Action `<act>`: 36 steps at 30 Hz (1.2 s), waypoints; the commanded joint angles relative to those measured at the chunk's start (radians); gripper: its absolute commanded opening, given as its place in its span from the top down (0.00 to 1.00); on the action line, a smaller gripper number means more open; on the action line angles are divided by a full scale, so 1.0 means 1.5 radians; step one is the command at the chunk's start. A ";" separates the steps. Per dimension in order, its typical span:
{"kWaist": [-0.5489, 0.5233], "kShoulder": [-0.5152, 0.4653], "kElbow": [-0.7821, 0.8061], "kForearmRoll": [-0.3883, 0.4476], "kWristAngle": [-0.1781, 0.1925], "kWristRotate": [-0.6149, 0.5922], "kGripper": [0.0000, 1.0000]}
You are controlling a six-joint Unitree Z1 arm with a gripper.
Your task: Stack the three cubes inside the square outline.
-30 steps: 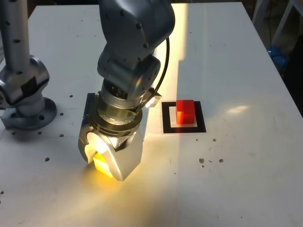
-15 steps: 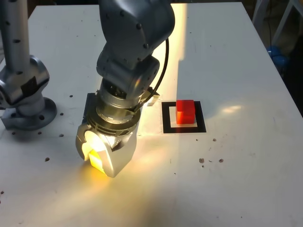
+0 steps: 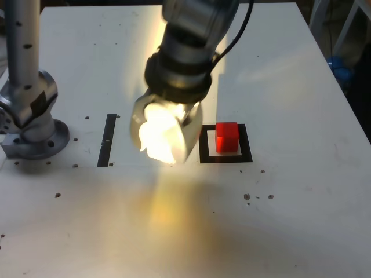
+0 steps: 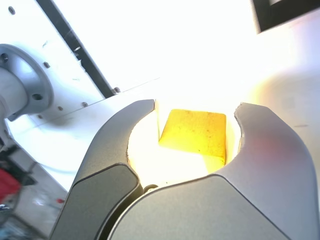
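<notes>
Your claw [image 4: 195,130], clamped on the yellow cube [image 4: 194,134], has lifted off the counter [image 3: 290,220]; carry on toward three o'clock, onto the red cube [image 3: 226,136].

the red cube [image 3: 226,137] sits in a black square outline [image 3: 204,145] with white centre. the yellow cube [image 4: 194,134] glows between grey fingers [image 4: 272,145].

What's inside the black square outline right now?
One red cube sits on the white centre of the square outline. Nothing is on top of it. The yellow cube is clamped in the gripper, outside the outline.
</notes>
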 commanded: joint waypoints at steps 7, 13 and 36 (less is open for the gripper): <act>0.111 0.041 -0.144 0.062 -0.001 0.046 0.71; 0.158 0.096 -0.209 0.074 -0.014 0.075 0.71; 0.226 0.194 -0.254 0.074 -0.035 0.111 0.71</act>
